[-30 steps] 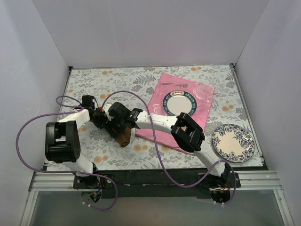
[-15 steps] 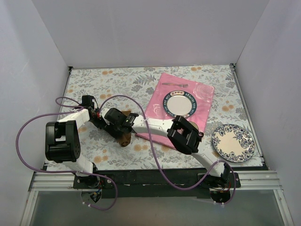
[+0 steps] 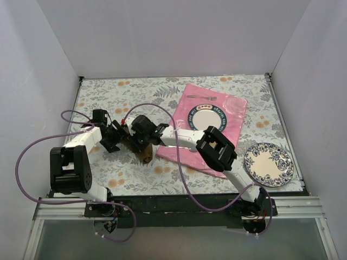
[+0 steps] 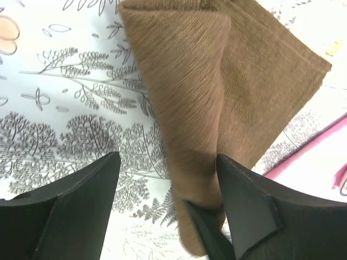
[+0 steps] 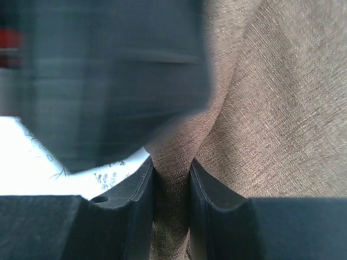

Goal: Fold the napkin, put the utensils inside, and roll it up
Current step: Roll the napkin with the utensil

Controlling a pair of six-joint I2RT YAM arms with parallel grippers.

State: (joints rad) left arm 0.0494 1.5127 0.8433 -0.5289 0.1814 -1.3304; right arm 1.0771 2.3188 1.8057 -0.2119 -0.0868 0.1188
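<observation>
Pinching a raised fold of the napkin [image 5: 271, 108], the right end effector [image 5: 171, 173] is clenched on the brown cloth, left of centre in the top view, w/ the cloth's lower end resting on the desk [image 3: 108, 92]. Beside it the left end effector [image 4: 165, 162] is released: jaws wide apart, napkin's folded edge between them, nearer the right-hand finger in its wrist view, not pinched. Upper centre-right, the fork [image 3: 201, 97] lies on the pink cloth [image 3: 236, 111] just above a plate [image 3: 206, 120], well apart from the napkin; 2nd plate [image 3: 268, 164] at lower right.
</observation>
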